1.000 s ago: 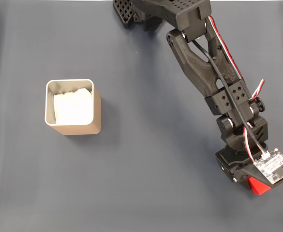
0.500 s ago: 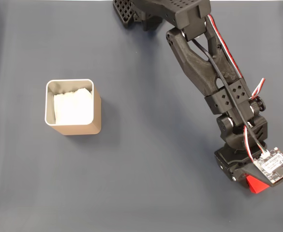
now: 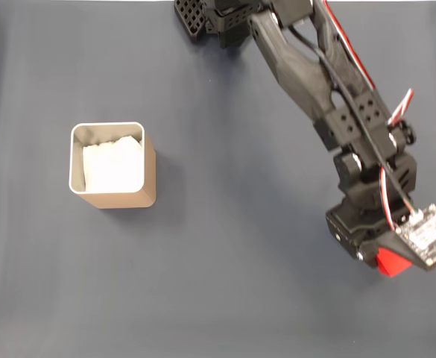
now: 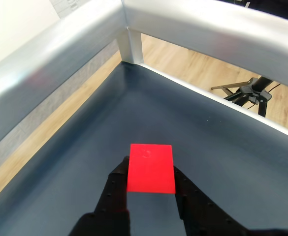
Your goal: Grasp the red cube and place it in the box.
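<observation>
In the fixed view the red cube (image 3: 391, 263) shows at the lower right, partly covered by the wrist's circuit board. My gripper (image 3: 386, 259) is shut on it. The wrist view looks down on the red cube (image 4: 151, 168) pinched between the two black fingers (image 4: 115, 189), with my gripper (image 4: 151, 172) holding it above the dark mat. The tan box (image 3: 150, 176), with its silvery rim and white lining, stands upright at the left of the fixed view, far from the gripper.
The black arm (image 3: 314, 74) runs from its base at the top edge down to the lower right. A dark blue-grey mat (image 3: 225, 246) covers the table. In the wrist view, aluminium rails (image 4: 198, 24) border the table corner, with a tripod (image 4: 247, 91) on the wooden floor beyond.
The gripper, with the red cube in it, has risen and shifted slightly up and left in the fixed view. The box has not moved.
</observation>
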Controlling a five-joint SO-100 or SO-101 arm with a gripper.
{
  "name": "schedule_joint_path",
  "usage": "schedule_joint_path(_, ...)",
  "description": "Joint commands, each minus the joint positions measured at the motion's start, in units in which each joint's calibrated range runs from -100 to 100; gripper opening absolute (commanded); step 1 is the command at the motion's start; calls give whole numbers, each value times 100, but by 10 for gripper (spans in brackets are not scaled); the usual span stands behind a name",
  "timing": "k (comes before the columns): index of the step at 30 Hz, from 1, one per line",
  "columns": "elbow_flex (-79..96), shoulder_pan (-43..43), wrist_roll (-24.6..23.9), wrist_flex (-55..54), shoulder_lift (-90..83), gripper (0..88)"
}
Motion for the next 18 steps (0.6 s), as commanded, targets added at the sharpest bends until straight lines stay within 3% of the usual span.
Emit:
schedule_joint_path(1, 217, 56, 29, 296, -1165, 21)
schedule_joint_path(18, 2350, 795, 49, 1289, -4056, 21)
